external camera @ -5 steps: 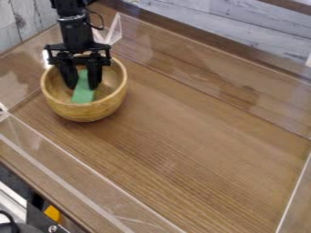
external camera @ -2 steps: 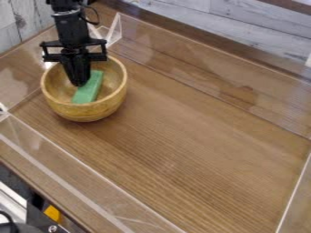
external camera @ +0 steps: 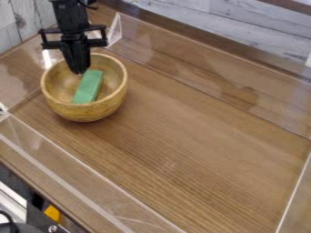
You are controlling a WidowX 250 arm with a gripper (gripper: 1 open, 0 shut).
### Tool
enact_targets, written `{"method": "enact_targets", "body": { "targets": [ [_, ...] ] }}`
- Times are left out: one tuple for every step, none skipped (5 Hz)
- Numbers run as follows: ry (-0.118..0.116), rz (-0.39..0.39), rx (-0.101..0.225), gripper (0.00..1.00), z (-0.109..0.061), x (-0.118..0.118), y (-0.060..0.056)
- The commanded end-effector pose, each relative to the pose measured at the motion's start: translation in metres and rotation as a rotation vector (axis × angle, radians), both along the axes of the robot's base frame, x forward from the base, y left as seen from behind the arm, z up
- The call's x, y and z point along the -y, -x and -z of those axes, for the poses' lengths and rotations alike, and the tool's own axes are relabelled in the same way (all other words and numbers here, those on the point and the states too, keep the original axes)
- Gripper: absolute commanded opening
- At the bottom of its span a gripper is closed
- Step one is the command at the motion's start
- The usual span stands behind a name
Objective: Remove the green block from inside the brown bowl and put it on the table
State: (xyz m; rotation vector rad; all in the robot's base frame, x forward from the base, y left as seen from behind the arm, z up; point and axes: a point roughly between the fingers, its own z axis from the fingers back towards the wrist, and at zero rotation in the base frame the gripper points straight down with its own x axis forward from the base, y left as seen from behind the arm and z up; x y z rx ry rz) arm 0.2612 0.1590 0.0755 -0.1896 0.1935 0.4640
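The gripper [external camera: 78, 65] is seen clenched, gripping nothing, above the brown bowl [external camera: 62, 108] near the table's [external camera: 195, 146] far left corner; the green block [external camera: 87, 87] lies inside the bowl.

The table [external camera: 183, 136] is brown wood-grain with darker streaks and a smooth, slightly glossy finish that reflects light; the low walls [external camera: 231, 55] along its edges are clear, shiny acrylic-like sheet. The brown bowl [external camera: 75, 107] looks like light wood, thick-walled, with a smooth tan, satin surface. The green block [external camera: 87, 88] is plain, smooth and matt bright green, and the gripper [external camera: 75, 65] is matt black, of hard plastic or metal.
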Motion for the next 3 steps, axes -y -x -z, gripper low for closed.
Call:
{"method": "enact_targets", "body": {
  "targets": [
    [-0.046, -0.013, 0.08, 1.0, -0.0331, -0.0063, -0.0056],
    [-0.048, -0.014, 0.078, 1.0, -0.0337, -0.006, -0.0054],
    [-0.054, -0.013, 0.078, 1.0, -0.0298, -0.0051, -0.0052]
  ]
}}
